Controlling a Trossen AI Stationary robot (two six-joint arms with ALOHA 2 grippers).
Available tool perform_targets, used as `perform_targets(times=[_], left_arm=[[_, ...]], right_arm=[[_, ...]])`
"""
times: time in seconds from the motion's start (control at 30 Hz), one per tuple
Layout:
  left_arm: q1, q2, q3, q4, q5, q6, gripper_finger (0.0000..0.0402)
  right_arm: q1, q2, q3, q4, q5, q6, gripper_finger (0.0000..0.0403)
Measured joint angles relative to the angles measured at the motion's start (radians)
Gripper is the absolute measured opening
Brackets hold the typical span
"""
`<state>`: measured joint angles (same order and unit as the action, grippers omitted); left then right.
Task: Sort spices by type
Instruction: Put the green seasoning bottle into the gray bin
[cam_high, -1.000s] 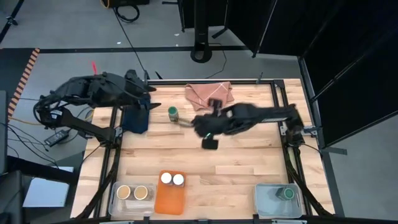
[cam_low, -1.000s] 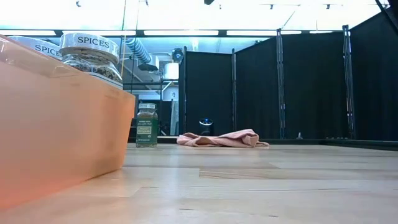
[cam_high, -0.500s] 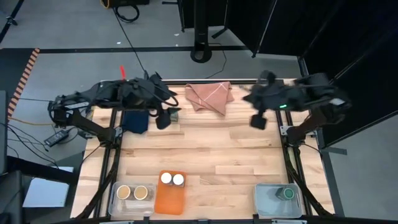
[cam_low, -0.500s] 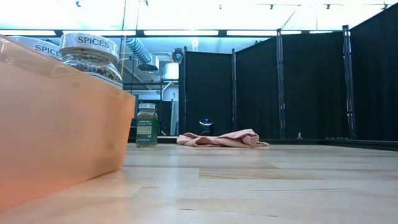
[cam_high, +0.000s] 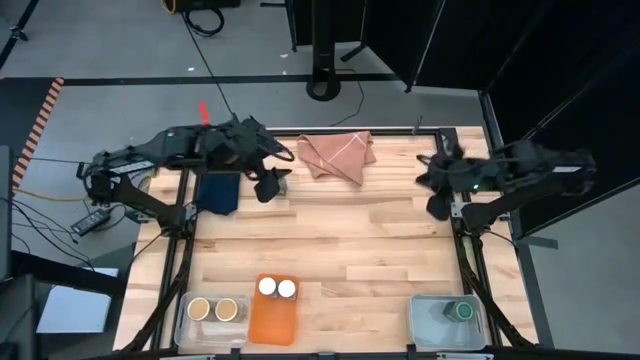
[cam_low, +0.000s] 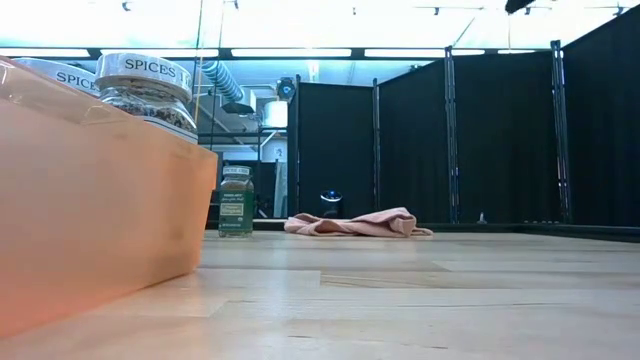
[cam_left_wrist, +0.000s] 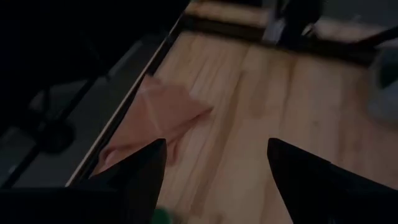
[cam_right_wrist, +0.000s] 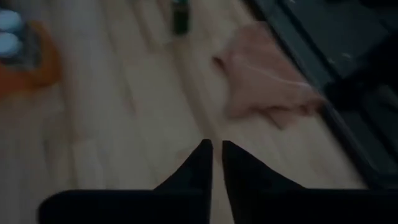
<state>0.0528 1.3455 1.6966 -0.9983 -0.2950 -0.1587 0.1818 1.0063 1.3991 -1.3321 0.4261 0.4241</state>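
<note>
The left end effector (cam_high: 270, 186) hangs over the far left part of the table (cam_high: 380, 240), right above the green-lidded spice jar (cam_low: 236, 201) that stands alone there, just beside the dark blue cloth (cam_high: 217, 192); its fingers (cam_left_wrist: 134, 171) stand well apart with nothing between them, and in the left wrist view a sliver of the jar's green lid peeks out just below the gap. The right end effector (cam_high: 438, 205) is drawn back to the right edge of the table, its fingers (cam_right_wrist: 196, 163) nearly touching, only a thin slit between them, and it carries nothing. The pink folded cloth (cam_high: 338, 155) lies at the far edge, between the two arms. Along the near edge sit three containers: a clear tray (cam_high: 184, 325) on the left holding the two tan-lidded jars (cam_high: 212, 309) side by side, an orange bin (cam_high: 272, 325) just beside it with the two white-lidded jars (cam_high: 277, 288) at its far end, and well apart on the right a clear tray (cam_high: 425, 328) with the other green-lidded jar (cam_high: 461, 312) inside. From table height the orange bin's wall fills the near left, with white lids marked SPICES showing above it, and the lone green-lidded jar stands upright on the wood behind
</note>
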Motion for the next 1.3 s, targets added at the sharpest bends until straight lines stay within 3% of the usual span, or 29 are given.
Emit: perform_targets(times=[0.27, 0.43, 0.6, 0.83, 1.07, 1.3], left_arm=[[0.026, 0.016, 0.017, 0.068, 0.029, -0.072, 0.0284], [0.026, 0.005, 0.104, 0.057, 0.017, -0.110, 0.0284], [0.026, -0.005, 0.181, 0.051, -0.024, -0.104, 0.0284], [0.026, -0.025, 0.209, -0.009, -0.062, -0.038, 0.0284], [0.026, -0.028, 0.208, -0.087, -0.110, 0.006, 0.0284], [0.026, -0.028, 0.208, -0.097, -0.116, 0.024, 0.0284]], right_arm=[[-0.048, 0.005, -0.351, 0.570, -0.077, -0.203, 0.0141], [-0.117, 0.144, -0.475, 1.047, -0.114, -0.342, 0.0233], [-0.173, 0.350, -0.472, 1.367, -0.114, -0.393, 0.0312], [-0.226, 0.630, -0.280, 1.395, -0.114, -0.452, 0.0367], [-0.272, 0.843, -0.023, 1.345, -0.122, -0.458, 0.0376], [-0.325, 1.007, 0.189, 1.287, -0.233, -0.444, 0.0376]])
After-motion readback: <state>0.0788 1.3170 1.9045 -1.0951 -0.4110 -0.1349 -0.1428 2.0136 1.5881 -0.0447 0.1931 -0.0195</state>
